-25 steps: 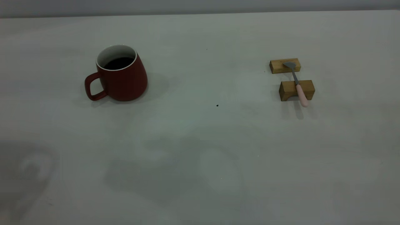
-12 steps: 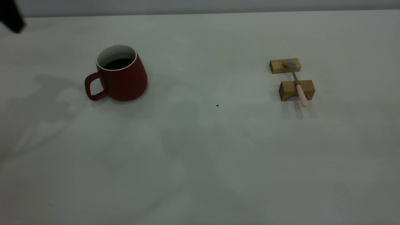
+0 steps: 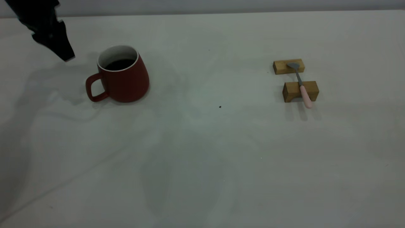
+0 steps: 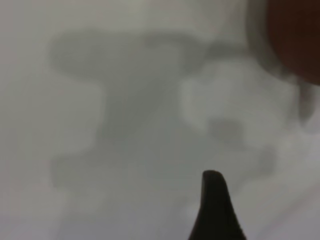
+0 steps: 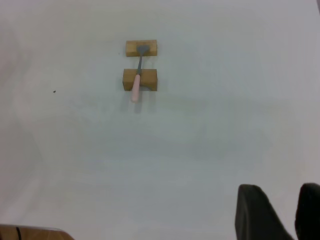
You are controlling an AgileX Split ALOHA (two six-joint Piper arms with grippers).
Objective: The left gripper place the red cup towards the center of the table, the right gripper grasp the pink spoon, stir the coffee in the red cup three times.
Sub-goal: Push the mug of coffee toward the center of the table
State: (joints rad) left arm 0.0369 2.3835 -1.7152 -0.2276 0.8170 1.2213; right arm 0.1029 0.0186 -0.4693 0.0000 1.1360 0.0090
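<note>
Left gripper (image 3: 65, 55) above table (image 3: 202, 152), just beside red cup (image 3: 121, 76); claw wide open. Pink spoon (image 3: 302, 85) lies across two wooden blocks (image 3: 300, 91), far side.

L arm reaches in at upper left of exterior view, left gripper (image 3: 65, 55) pointing down-right, tips above the surface. Right gripper (image 5: 289, 212) only at lower right of its wrist cam, fingers slightly parted.
</note>
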